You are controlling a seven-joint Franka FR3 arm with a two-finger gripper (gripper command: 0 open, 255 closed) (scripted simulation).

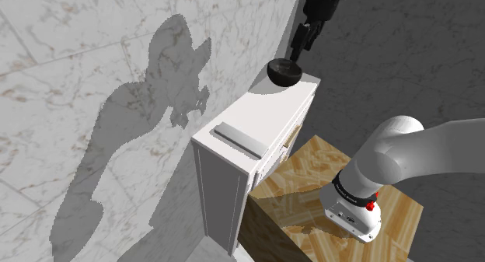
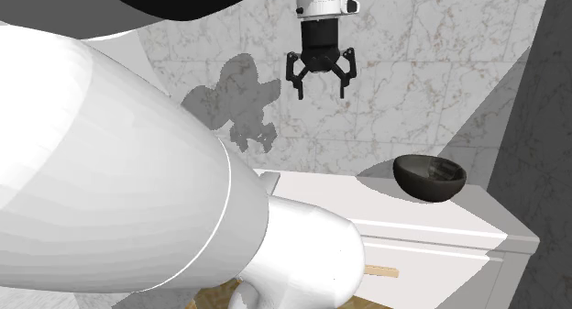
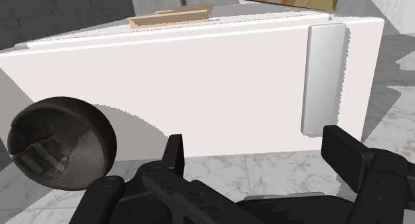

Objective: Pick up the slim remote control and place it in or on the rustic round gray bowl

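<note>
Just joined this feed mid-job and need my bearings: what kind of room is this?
Probably a tiled room in a house, perhaps a bathroom or hallway: marble-look wall, a white drawer cabinet against it, with a dark bowl and a grey remote on top.

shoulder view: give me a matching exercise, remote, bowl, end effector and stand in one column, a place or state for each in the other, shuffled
Things:
1. remote
2. bowl
3. end effector
4. stand

Places or states:
a. open, in the air, holding nothing
b. dark, on the cabinet top's far end in the shoulder view
c. wood-grained, under the arm
d. lying flat at the cabinet top's near end in the shoulder view

Pairs: 1-d, 2-b, 3-a, 4-c
</note>
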